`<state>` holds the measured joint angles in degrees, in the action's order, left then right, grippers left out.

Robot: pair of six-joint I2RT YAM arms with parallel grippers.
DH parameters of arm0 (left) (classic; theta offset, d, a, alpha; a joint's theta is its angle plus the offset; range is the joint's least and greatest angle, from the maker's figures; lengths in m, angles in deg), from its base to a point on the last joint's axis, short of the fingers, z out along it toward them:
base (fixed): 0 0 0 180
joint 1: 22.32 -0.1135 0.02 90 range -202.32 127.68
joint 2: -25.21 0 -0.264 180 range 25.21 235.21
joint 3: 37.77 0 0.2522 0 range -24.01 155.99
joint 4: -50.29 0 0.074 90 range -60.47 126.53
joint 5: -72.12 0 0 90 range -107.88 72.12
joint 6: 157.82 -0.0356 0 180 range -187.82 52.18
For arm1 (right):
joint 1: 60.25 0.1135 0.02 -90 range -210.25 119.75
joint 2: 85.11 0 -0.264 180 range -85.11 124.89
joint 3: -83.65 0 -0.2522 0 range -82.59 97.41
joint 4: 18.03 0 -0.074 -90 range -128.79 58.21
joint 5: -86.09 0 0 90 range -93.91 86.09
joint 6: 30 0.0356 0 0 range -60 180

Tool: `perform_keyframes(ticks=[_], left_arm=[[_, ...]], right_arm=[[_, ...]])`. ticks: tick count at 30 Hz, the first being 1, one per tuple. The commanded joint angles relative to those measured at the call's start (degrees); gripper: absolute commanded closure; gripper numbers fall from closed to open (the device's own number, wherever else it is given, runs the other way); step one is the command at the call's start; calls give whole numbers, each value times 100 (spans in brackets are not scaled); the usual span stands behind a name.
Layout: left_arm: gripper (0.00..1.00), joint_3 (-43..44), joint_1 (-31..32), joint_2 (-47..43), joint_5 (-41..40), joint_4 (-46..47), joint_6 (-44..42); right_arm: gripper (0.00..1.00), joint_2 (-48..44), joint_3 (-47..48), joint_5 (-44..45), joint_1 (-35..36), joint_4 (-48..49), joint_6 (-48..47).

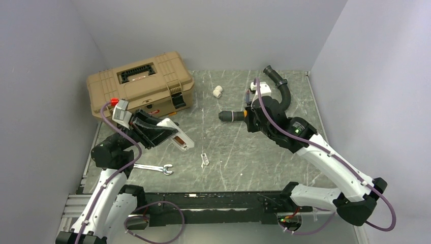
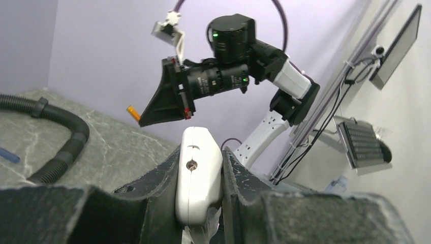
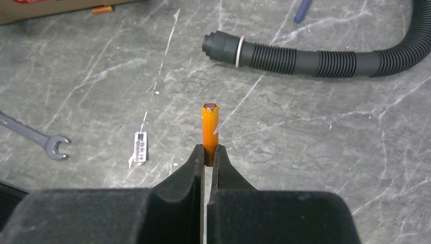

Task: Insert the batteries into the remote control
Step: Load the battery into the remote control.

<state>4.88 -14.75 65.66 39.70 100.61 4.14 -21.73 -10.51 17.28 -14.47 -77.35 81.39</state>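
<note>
My left gripper (image 2: 201, 203) is shut on the remote control (image 2: 198, 173), a slim white bar clamped by its long sides. In the top view the remote (image 1: 179, 138) sticks out of that gripper (image 1: 165, 133) high above the table, left of centre. My right gripper (image 3: 209, 152) is shut on one orange battery (image 3: 210, 127), which points out past the fingertips. The left wrist view shows that battery (image 2: 133, 113) hanging in the air above and to the left of the remote, apart from it. A second battery (image 3: 101, 8) lies by the toolbox.
A tan toolbox (image 1: 140, 84) stands at the back left. A black corrugated hose (image 3: 305, 61) lies under the right arm. A silver wrench (image 1: 152, 168), a small white ribbed piece (image 1: 205, 159) and a white pipe fitting (image 1: 218, 91) lie on the grey marbled table.
</note>
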Motion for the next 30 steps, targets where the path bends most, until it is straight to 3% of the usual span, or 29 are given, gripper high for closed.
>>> perform_keyframes(ticks=[1,3,6,13,16,21,24,30], left_arm=[[100,-13,-11,49,-447,-1043,-201],[100,-179,17,102,-677,-1183,-166],[100,-571,220,259,-1046,-544,227],[100,-1239,1557,772,-2601,-191,30],[100,-1514,1773,1056,-3099,205,138],[100,-1594,2192,1638,-3534,609,-62],[100,-1536,2453,2033,-3736,865,-194],[100,-1450,2711,2684,-3925,1326,-117]], right_arm=[[100,-78,109,-107,-1,265,-326],[100,-27,171,-374,5,247,-578],[100,48,320,-557,10,72,-709],[100,534,1348,-1342,8,-966,-919],[100,570,1736,-2239,8,-1368,-1271],[100,1090,2786,-3647,21,-2254,-1444],[100,1312,2949,-4088,162,-2333,-1341],[100,1748,3171,-4016,525,-2506,-1239]])
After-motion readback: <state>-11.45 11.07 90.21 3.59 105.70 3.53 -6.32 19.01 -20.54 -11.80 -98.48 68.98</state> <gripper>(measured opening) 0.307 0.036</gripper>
